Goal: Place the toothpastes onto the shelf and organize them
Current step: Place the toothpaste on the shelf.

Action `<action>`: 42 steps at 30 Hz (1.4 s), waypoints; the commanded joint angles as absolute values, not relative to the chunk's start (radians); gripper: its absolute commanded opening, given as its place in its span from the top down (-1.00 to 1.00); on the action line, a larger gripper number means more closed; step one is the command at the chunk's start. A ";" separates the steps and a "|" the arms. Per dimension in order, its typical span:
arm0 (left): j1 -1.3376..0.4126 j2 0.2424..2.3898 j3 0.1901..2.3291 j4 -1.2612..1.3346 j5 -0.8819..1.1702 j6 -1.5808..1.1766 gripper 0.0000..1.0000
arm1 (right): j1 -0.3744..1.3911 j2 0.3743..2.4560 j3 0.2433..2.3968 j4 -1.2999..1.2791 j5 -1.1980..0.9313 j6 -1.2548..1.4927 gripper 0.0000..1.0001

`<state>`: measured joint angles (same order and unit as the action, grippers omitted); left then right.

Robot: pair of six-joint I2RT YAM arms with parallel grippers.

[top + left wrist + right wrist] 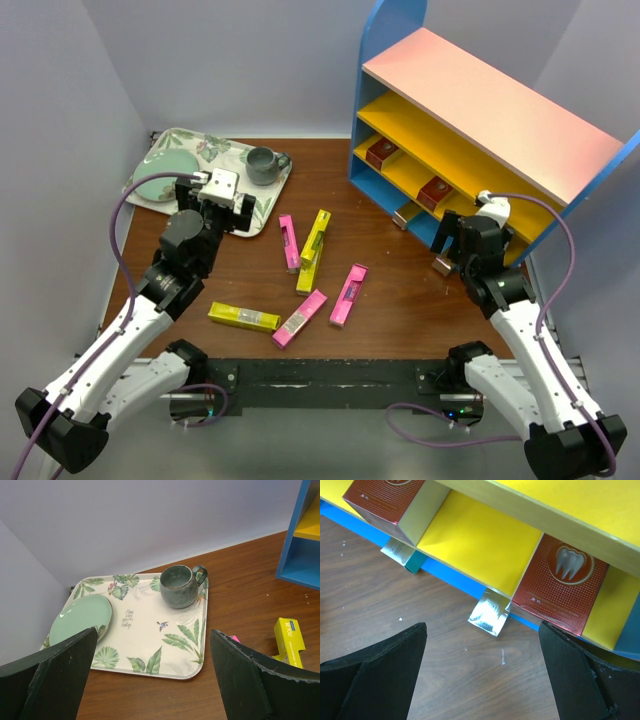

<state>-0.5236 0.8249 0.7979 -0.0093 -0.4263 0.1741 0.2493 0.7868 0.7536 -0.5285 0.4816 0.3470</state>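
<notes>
Left gripper (154, 645): jaws spread wide with nothing between them; it hangs over the near edge of the floral tray (150, 630), facing away from the cartons, so it is lined up on none of them
Right gripper (482, 645): jaws also spread and empty, aimed at the foot of the shelf (490, 100), just above a foil carton end (487, 615)
Loose toothpastes: three pink, e.g. (348, 295), and three yellow, e.g. (243, 317), lie at mixed angles, one yellow resting on another, on the table (400, 330) between the arms, probably within reach of either
Dark red cartons (560, 587): two lie flat on the lower yellow board, well apart, leaving room between them for a row
Foil ends: two cartons poke out from under the lowest board, one with a teal side (415, 562); they look only partly pushed in
Shelf position: far right, open front towards the right arm, so that arm suits placing
Tray contents: mug (179, 585) and green plate (82, 617), no part of the job
Progress: judged under halfway, with six cartons unshelved
Next: likely a descent onto one loose carton, gripped across its narrow width
</notes>
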 commanded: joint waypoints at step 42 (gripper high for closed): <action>-0.509 0.834 0.799 0.012 -0.397 0.101 -0.99 | 0.249 0.768 0.778 -0.465 0.195 0.371 -0.97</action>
